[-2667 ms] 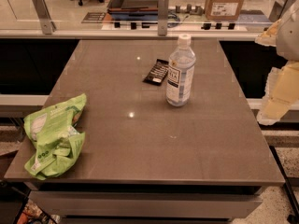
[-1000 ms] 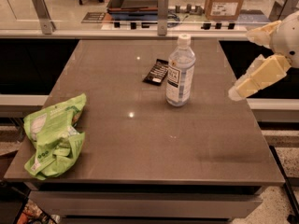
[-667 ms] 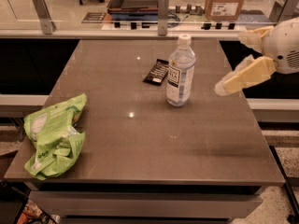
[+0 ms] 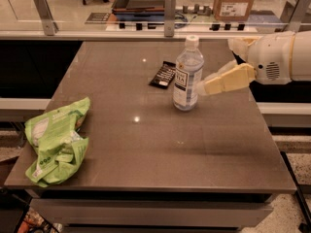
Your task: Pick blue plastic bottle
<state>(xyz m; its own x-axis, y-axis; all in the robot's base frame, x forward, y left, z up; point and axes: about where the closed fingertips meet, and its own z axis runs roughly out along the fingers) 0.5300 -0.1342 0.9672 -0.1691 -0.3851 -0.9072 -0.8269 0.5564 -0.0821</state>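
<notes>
Since a moment ago the gripper (image 4: 209,80) has swung in leftward from the right side and now hangs just off the right flank of the blue plastic bottle (image 4: 187,76), at about label height. Its white arm (image 4: 279,57) is cut off by the right edge of the view, so I see nothing of the rest of the robot. Two cream fingers (image 4: 228,79) show, the nearer one partly covering the farther; they stand parted, with nothing between them. Whether the near tip touches the bottle I cannot tell.

That bottle has not shifted: it stands upright, cap on, on the far middle of the table (image 4: 160,149). Its label print is too small to read. Just to its left a black packet (image 4: 163,74) lies flat, where it was. A crumpled green bag (image 4: 56,140) sits at the near left corner, unchanged, slightly overhanging the edge.
</notes>
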